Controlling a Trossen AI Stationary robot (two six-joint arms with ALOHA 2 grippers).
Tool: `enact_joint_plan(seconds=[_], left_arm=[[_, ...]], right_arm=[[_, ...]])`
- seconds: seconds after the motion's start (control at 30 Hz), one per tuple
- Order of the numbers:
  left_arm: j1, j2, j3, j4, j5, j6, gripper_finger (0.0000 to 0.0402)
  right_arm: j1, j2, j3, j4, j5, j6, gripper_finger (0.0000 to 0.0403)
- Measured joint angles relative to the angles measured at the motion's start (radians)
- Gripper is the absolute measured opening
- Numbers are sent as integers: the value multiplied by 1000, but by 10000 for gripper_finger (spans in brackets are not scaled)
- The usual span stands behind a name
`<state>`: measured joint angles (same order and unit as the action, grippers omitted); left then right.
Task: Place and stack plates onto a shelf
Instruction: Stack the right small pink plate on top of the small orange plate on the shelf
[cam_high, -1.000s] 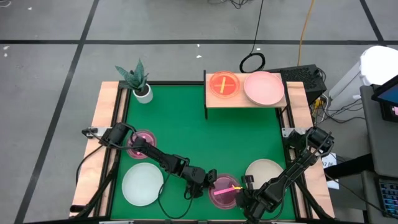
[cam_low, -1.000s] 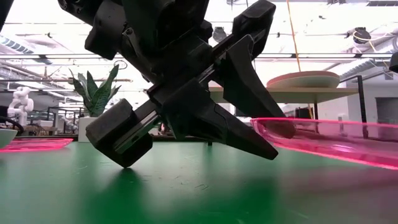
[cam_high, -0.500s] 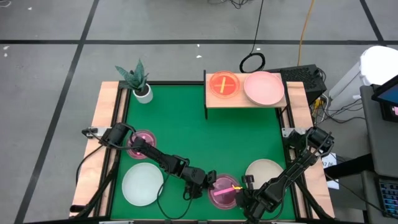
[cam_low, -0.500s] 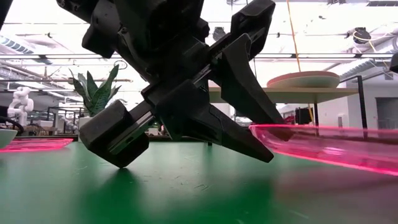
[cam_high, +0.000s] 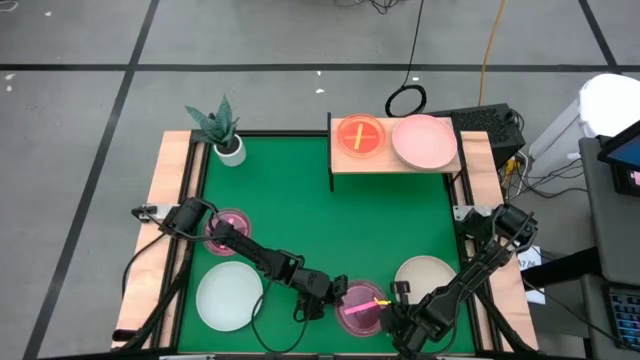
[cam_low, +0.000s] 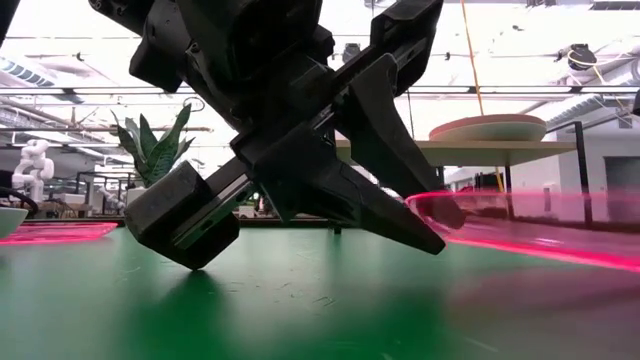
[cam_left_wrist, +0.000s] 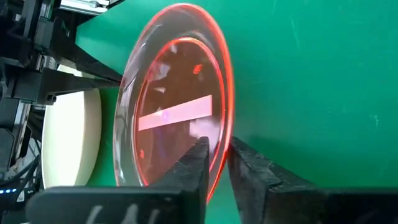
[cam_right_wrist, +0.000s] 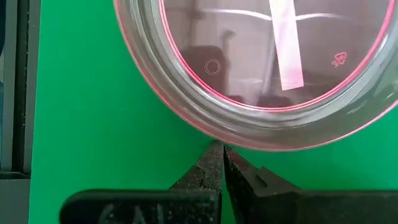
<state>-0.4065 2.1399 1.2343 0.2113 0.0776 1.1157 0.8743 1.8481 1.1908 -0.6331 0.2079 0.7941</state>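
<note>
A see-through magenta plate (cam_high: 360, 306) with a pale stick mark lies on the green table near its near edge. My left gripper (cam_high: 333, 297) is shut on the plate's left rim. My right gripper (cam_high: 385, 316) is shut, with its tips at the plate's near right edge. On the light-wood shelf (cam_high: 390, 164) at the far right rest an orange see-through plate (cam_high: 360, 135) and a pink plate (cam_high: 424, 141). A second magenta plate (cam_high: 231, 227), a pale green plate (cam_high: 228, 296) and a beige plate (cam_high: 424, 275) lie flat on the table. My left gripper pinches the plate's rim (cam_left_wrist: 222, 144), one finger (cam_left_wrist: 194, 163) inside the dish and one (cam_left_wrist: 249, 168) outside. The fingers slant down from the table's left (cam_low: 445, 228). My right gripper's shut fingertips (cam_right_wrist: 222, 149) meet the outer wall (cam_right_wrist: 231, 138) below the plate's rim, coming steeply down from above.
A potted plant (cam_high: 222, 134) stands at the table's far left corner. Wooden side strips (cam_high: 168, 220) run along the table's left and right edges. The green middle of the table (cam_high: 330, 225) is bare between the shelf and the arms.
My left gripper has shifted a little toward the table's left edge with the plate's rim between its fingers. The plate shows blurred in the low view now, so it is moving.
</note>
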Motion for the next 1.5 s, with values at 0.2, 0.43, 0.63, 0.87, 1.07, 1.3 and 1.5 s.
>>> enact_joint_plan(seconds=[0.2,0.43,0.63,0.87,1.07,1.3,1.5], left_arm=[[0,0,0,1,0,1,16],[0,0,0,4,0,5,4],[-8,-11,-3,21,-6,19,3],[-19,-67,-6,-22,-45,16,3],[-13,-118,-4,-64,-131,15,7],[13,-202,-4,-117,-205,33,8],[53,-278,-2,-141,-238,27,9]], right_arm=[[5,0,0,1,1,11,0],[12,-49,-1,2,-10,91,0],[35,-128,-1,-59,-2,169,0],[84,-240,-1,-173,140,217,0],[117,-348,-1,-248,391,209,0],[111,-463,-1,-315,565,110,0],[109,-559,-1,-331,690,41,0]])
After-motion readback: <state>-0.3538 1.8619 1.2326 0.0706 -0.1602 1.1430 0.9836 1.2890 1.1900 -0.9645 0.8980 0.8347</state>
